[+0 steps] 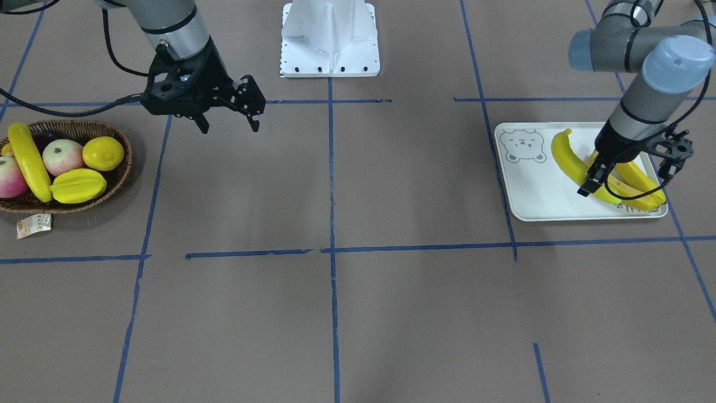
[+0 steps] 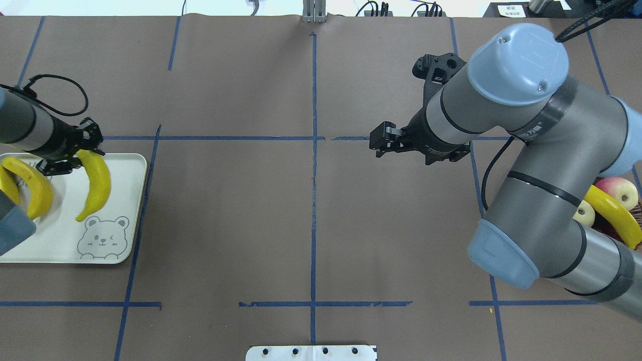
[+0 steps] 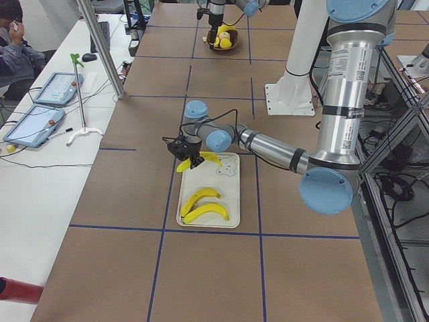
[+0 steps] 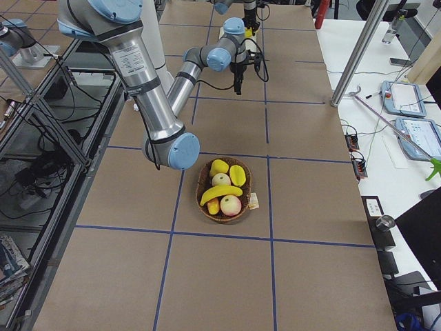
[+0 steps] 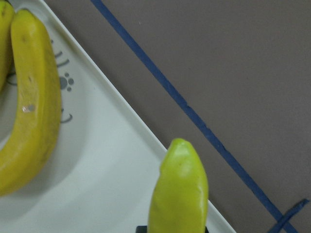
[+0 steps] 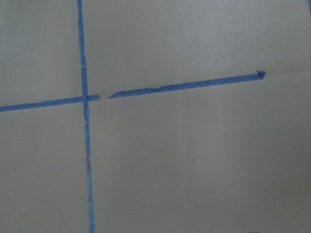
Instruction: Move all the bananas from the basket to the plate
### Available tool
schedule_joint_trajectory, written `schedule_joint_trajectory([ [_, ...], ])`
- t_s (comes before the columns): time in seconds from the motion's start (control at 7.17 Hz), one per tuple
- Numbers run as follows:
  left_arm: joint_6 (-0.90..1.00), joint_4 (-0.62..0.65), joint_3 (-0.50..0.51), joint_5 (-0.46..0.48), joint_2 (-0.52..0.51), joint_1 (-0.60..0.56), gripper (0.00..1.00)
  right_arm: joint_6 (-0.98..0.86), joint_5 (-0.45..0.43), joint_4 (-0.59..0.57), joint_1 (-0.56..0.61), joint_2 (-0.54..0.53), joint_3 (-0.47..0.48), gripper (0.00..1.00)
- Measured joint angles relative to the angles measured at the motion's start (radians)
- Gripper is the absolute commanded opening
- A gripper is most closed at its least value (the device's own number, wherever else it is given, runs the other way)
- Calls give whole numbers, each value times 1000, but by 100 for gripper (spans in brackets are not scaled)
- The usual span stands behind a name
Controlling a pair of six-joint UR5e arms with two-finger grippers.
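Worktop (image 1: 335, 313) carries the plate (image 1: 531, 196) at the robot's left end and the basket (image 1: 72, 126) at its right end, well apart, with open worktop between them. Left claw (image 1: 586, 189) is low over the plate and tilted, pinching the held banana (image 1: 565, 157) near its far end. The pads are not seen; this is judged from the wrist view, where the tip sticks out dead centre. Step in hand: set-down of the third. To do it well, draw the tip inward before letting go, since it sits over the plate's rim, then lift straight up. Room: bare plate toward the bear print (image 1: 522, 146); two bananas (image 3: 206, 213) crowd the other side, just beside the claw. Right claw (image 1: 229, 120) hangs spread and empty near the basket, where the last banana (image 1: 28, 162) lies on top of the other fruit (image 1: 64, 157) — approach from above looks unobstructed.
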Motion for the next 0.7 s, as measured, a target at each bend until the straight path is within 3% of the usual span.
schedule_joint_trajectory([
  [0.28, -5, -160, 130, -1, 5, -12, 20, -1, 1, 0, 0, 1, 2, 100],
  [0.42, -19, -218, 177, -1, 6, -14, 34, -1, 1, 0, 0, 1, 2, 100],
  [0.56, -24, -246, 203, -2, 6, -15, 99, -1, 0, 0, -1, 2, 2, 100],
  [0.7, -21, -263, 221, -2, 6, -16, 100, 0, 1, 0, -1, 3, 2, 100],
])
